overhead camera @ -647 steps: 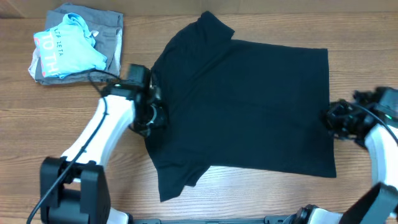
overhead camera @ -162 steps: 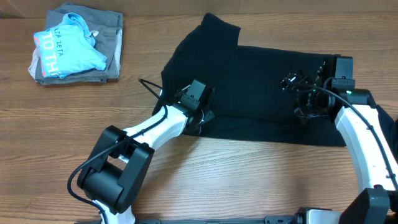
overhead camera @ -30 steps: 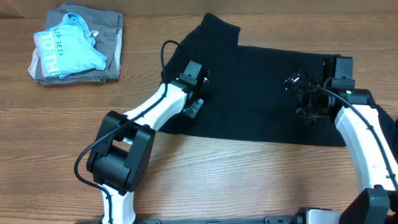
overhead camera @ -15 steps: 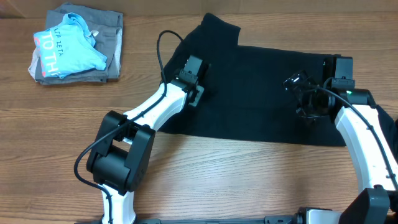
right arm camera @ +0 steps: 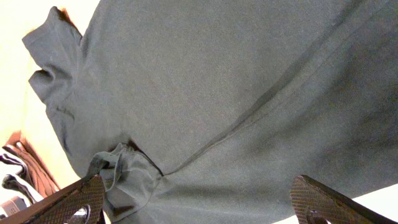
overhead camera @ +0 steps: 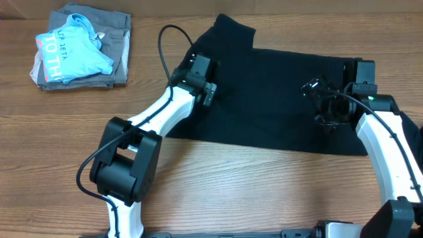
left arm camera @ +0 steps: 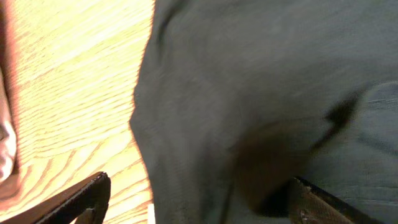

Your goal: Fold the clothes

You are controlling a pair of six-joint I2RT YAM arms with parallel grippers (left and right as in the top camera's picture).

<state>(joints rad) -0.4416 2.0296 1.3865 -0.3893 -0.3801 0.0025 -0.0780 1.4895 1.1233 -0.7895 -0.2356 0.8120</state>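
Left gripper (overhead camera: 206, 86) hangs over the left end of the black T-shirt (overhead camera: 277, 92), jaws spread wide and empty; right gripper (overhead camera: 322, 104) likewise gapes, holding nothing, above the right part. Shirt lies centre-right, doubled lengthwise, one sleeve (overhead camera: 234, 30) poking toward upper centre. Judged: long fold done; next wants that sleeve pinched and laid inward. A second earlier the left gripper sat lower along the shirt's edge. Upper left: light blue shirt (overhead camera: 66, 53) on grey garment (overhead camera: 119, 33), unchanged
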